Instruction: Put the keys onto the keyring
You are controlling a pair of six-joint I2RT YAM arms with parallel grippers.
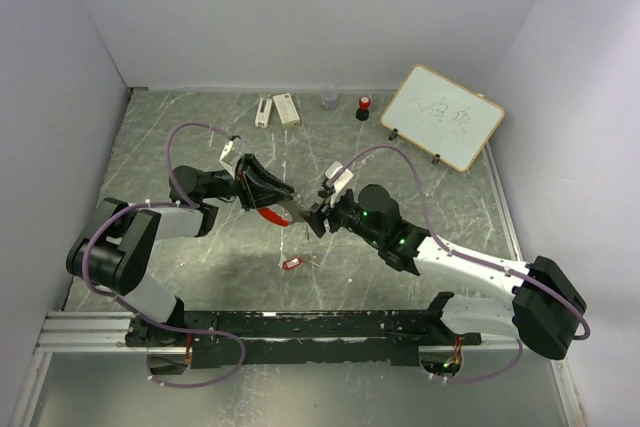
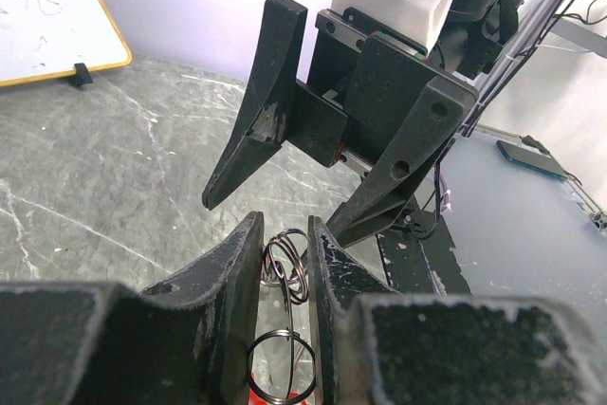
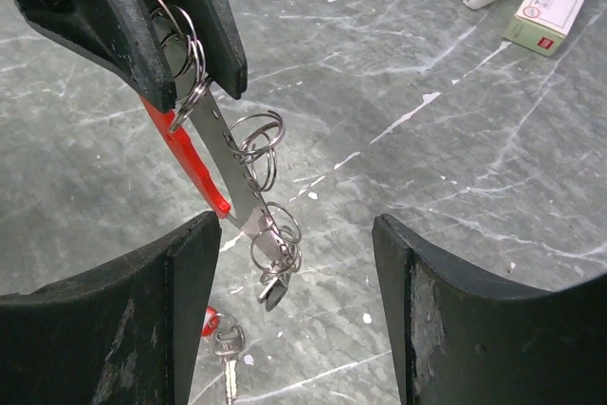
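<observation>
My left gripper (image 1: 285, 202) is shut on the keyring (image 3: 232, 177), a grey strip with a red fob (image 3: 185, 154) and several silver rings, held above the table. The wire rings (image 2: 287, 267) sit pinched between the left fingers. A small key with a black tag (image 3: 273, 289) hangs from the lowest ring. My right gripper (image 1: 312, 219) stands open around that hanging end, not yet gripping it. The other key, with a red tag (image 1: 291, 263), lies on the table below, seen also in the right wrist view as a silver key (image 3: 223, 348).
At the back of the table are a white stapler (image 1: 263, 110), a small box (image 1: 286, 108), a clear cup (image 1: 329, 99), a red-capped black cylinder (image 1: 364, 107) and a tilted whiteboard (image 1: 442, 117). Walls close in the left, back and right sides.
</observation>
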